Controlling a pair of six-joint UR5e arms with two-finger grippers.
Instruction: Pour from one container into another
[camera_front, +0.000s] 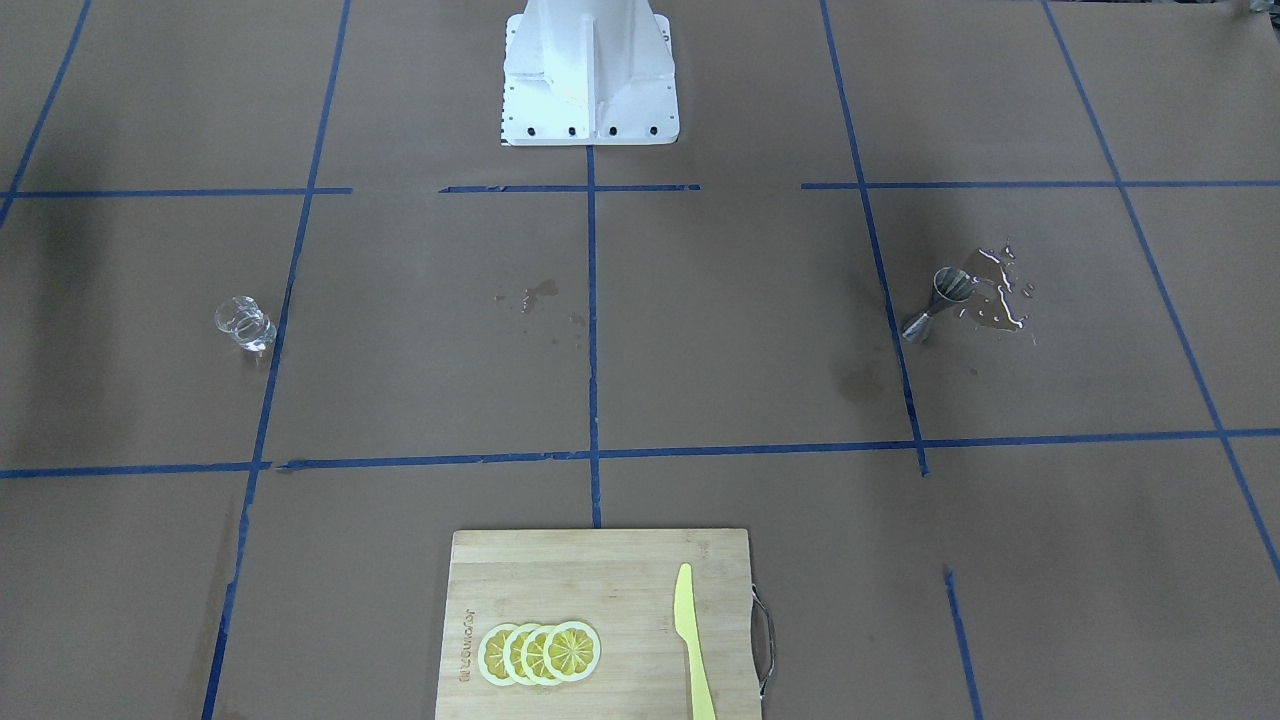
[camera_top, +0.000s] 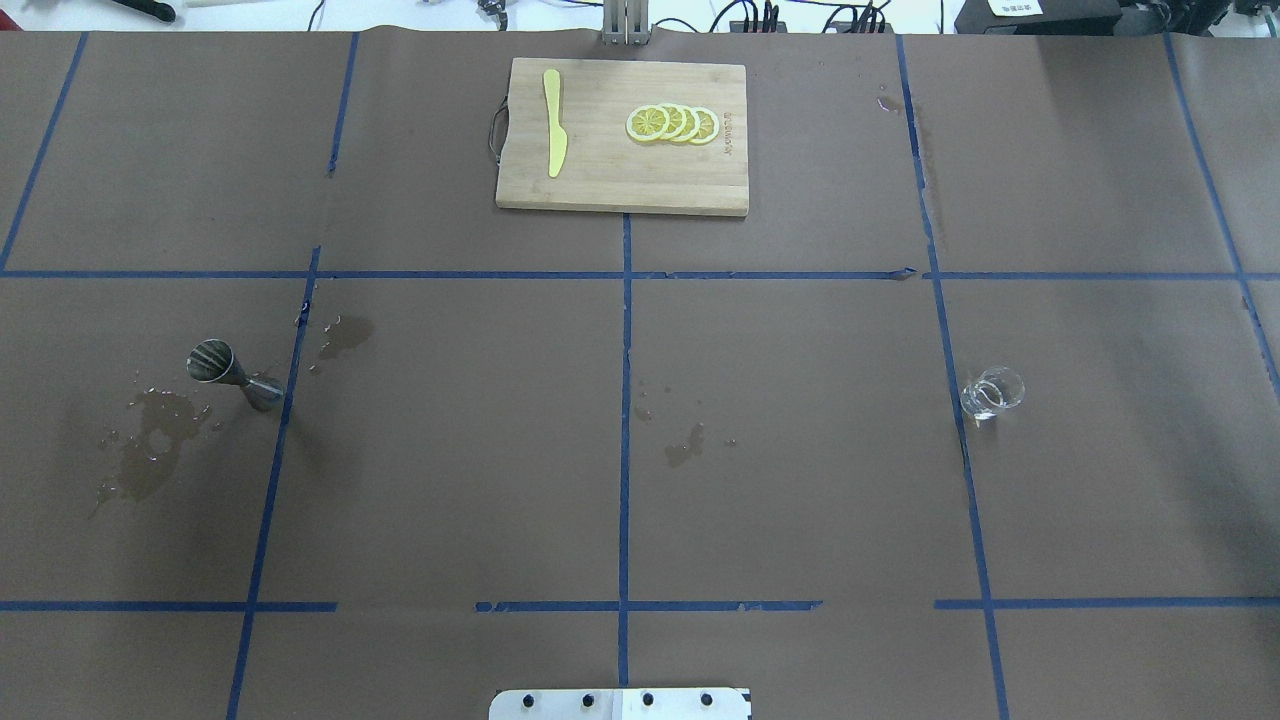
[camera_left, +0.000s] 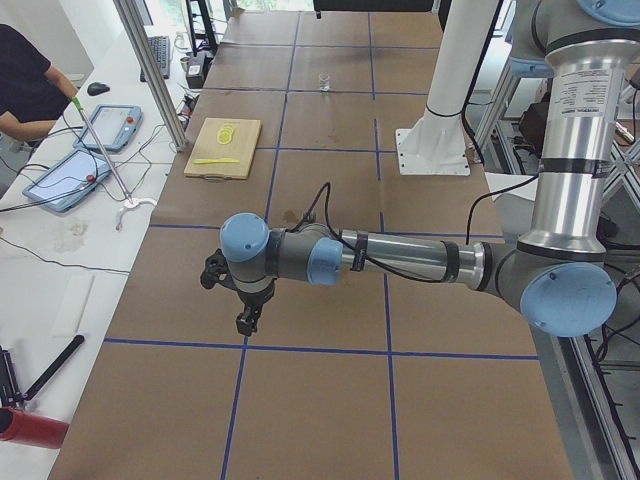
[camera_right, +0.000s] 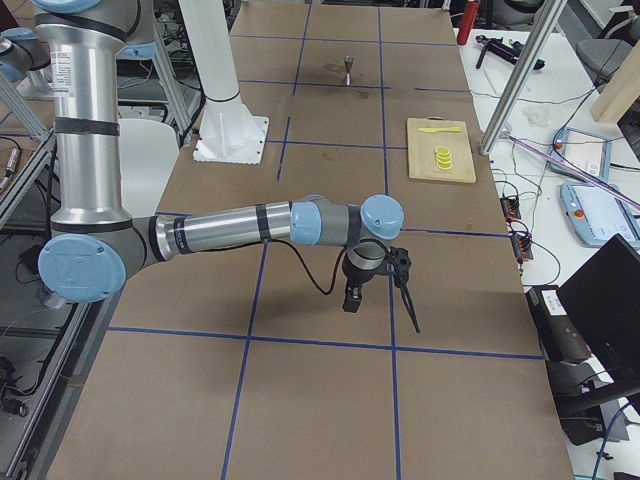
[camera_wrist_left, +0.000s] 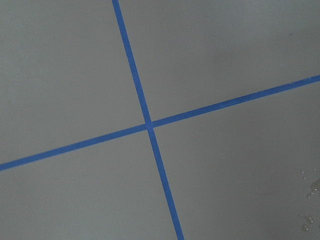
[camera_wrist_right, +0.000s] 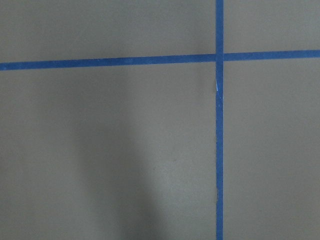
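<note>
The small clear glass cup (camera_front: 244, 323) (camera_top: 992, 393) stands on the brown paper on the robot's right side, and shows tiny and far off in the exterior left view (camera_left: 324, 82). The steel hourglass jigger (camera_front: 938, 300) (camera_top: 232, 373) (camera_right: 348, 68) stands on the robot's left side beside spilled water. Neither gripper is near them. My left gripper (camera_left: 245, 320) hangs over bare paper at the table's left end; my right gripper (camera_right: 352, 300) hangs over the right end. I cannot tell whether either is open or shut. Both wrist views show paper and blue tape, and the left one also some water drops at its right edge.
A wooden cutting board (camera_top: 620, 190) with lemon slices (camera_top: 672, 123) and a yellow knife (camera_top: 553, 122) lies at the far middle edge. Water puddles (camera_top: 150, 450) (camera_top: 685, 445) wet the paper. The white robot base (camera_front: 590, 100) stands at the near middle. An operator (camera_left: 25, 85) sits beyond the table.
</note>
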